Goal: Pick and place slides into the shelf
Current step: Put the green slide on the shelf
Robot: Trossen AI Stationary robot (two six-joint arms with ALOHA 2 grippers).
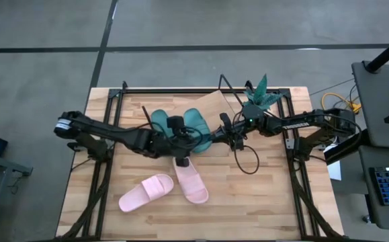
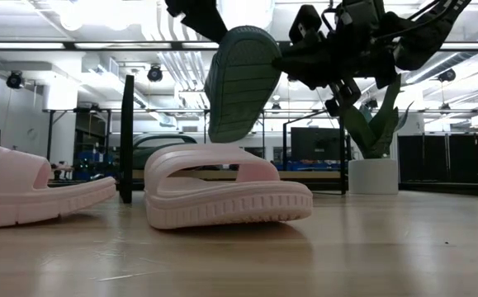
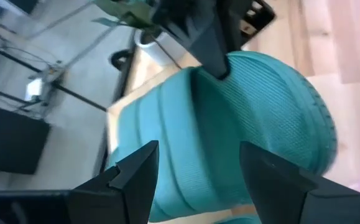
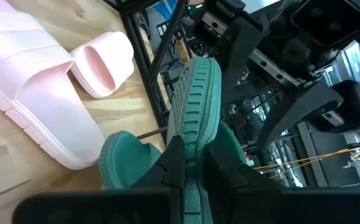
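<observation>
Holding one green slide (image 4: pixel 195 118) by its edge off the counter (image 1: pixel 268 202), right gripper (image 1: pixel 233 136) has its jaws pinched shut on it; left gripper (image 3: pixel 195 171) faces the strap side, jaws wide and empty (shelf (image 1: pixel 211 107) lies just behind).

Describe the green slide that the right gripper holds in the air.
The dark green foam slide sandal hangs above the table, tilted steeply, its ribbed sole showing in the low view. The right gripper pinches its edge with shut fingers. The open left gripper faces its strap side without touching it. It hangs over a light pink slide.
</observation>
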